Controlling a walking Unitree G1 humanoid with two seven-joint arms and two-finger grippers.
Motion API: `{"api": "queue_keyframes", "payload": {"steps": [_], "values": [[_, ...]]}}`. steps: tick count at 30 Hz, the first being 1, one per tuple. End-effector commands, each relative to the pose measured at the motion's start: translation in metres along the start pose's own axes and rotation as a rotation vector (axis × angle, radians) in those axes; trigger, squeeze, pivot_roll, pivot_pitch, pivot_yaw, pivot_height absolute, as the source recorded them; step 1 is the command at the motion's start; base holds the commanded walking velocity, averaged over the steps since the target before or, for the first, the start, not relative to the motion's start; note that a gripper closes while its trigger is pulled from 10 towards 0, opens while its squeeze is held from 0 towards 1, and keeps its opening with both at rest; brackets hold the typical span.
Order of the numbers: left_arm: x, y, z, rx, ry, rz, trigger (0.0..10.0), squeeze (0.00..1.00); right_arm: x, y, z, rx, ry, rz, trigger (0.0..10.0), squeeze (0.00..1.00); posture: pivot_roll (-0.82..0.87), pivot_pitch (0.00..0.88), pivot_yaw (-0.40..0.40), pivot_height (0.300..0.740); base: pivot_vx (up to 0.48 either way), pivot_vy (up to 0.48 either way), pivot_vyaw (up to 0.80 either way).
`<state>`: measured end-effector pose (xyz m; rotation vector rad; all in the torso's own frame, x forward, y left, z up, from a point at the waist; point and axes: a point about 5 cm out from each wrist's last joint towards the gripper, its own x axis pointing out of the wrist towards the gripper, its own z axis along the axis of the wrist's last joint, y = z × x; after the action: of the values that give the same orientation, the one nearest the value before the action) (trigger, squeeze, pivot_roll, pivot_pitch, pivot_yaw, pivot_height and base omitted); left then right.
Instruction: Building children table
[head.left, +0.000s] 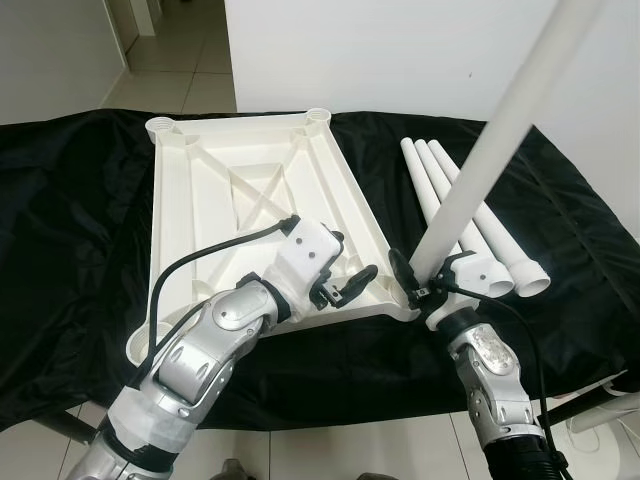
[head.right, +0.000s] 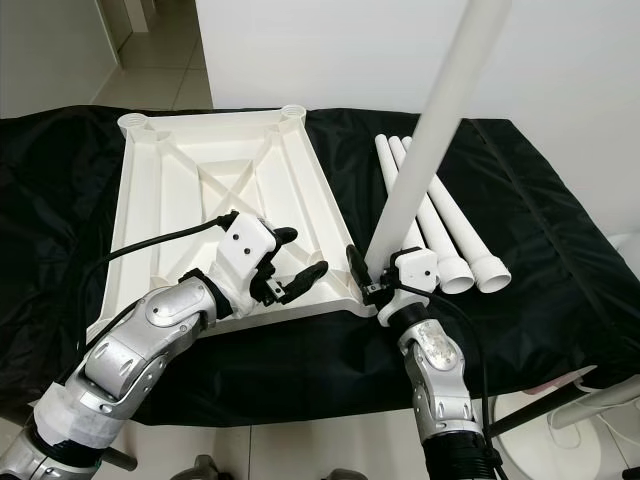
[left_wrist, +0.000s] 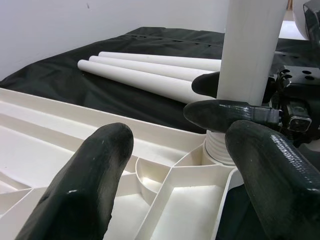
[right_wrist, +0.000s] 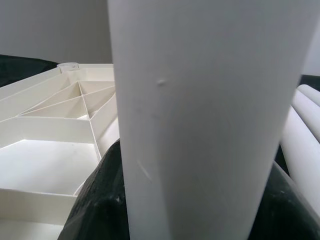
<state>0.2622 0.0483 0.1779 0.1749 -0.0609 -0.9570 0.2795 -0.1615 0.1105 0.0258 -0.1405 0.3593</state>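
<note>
**A:** Plastic, all of it?

**B:** It looks so. The tabletop is a white moulded panel lying upside down on the black cloth, ribs and a crossed brace facing up, with a round socket at each corner. I judge it light and fairly stiff, though it would likely skid on the cloth if pushed.

**A:** And the leg?

**B:** The raised leg is a long white tube, smooth and probably slippery. It stands tilted, its threaded lower end sitting in the near corner socket on the robot's right. Three spare legs lie side by side on the cloth just beyond it.

**A:** Who holds it?

**B:** The right gripper is clenched around the tube low down, just above the socket; the right wrist view shows black fingers pressed on both sides of it. That low hold seems sensible: it gives control for turning, while a long tube gripped higher might wobble.

**A:** The other arm?

**B:** The left gripper hovers over the tabletop's near edge with its fingers spread wide, grasping nothing. Pressing down on the rim there would keep the panel from turning with the leg.
</note>
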Motion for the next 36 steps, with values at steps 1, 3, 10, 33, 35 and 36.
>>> {"api": "queue_keyframes", "payload": {"steps": [1,3,10,33,35,36], "values": [[0.0,-0.003,0.005,0.017,-0.008,-0.072,10.0,0.0,-0.013,0.001,-0.033,0.081,0.18,-0.028,10.0,0.0,-0.06,0.005,-0.001,0.74,0.0,0.0,0.0],[0.0,-0.003,0.005,0.018,-0.007,-0.07,10.0,0.0,-0.012,0.002,-0.034,0.09,0.188,-0.035,10.0,0.0,-0.06,0.004,-0.002,0.74,0.0,0.0,0.0],[0.0,-0.002,0.005,0.019,-0.008,-0.068,10.0,0.0,-0.011,0.001,-0.034,0.083,0.185,-0.038,10.0,0.0,-0.06,0.004,-0.002,0.74,0.0,0.0,0.0],[-0.002,-0.004,0.003,0.036,0.014,-0.068,10.0,0.0,0.013,0.024,-0.009,0.125,0.046,-0.491,10.0,0.0,-0.04,0.027,-0.012,0.74,0.0,0.0,0.0],[-0.002,-0.004,0.003,0.037,0.015,-0.067,10.0,0.0,0.017,0.027,-0.007,0.123,0.036,-0.479,10.0,0.0,-0.04,0.027,-0.014,0.74,0.0,0.0,0.0],[-0.002,-0.004,0.003,0.036,0.016,-0.067,10.0,0.0,0.018,0.029,-0.005,0.118,0.028,-0.462,10.0,0.0,-0.04,0.027,-0.014,0.74,0.0,0.0,0.0]]}}
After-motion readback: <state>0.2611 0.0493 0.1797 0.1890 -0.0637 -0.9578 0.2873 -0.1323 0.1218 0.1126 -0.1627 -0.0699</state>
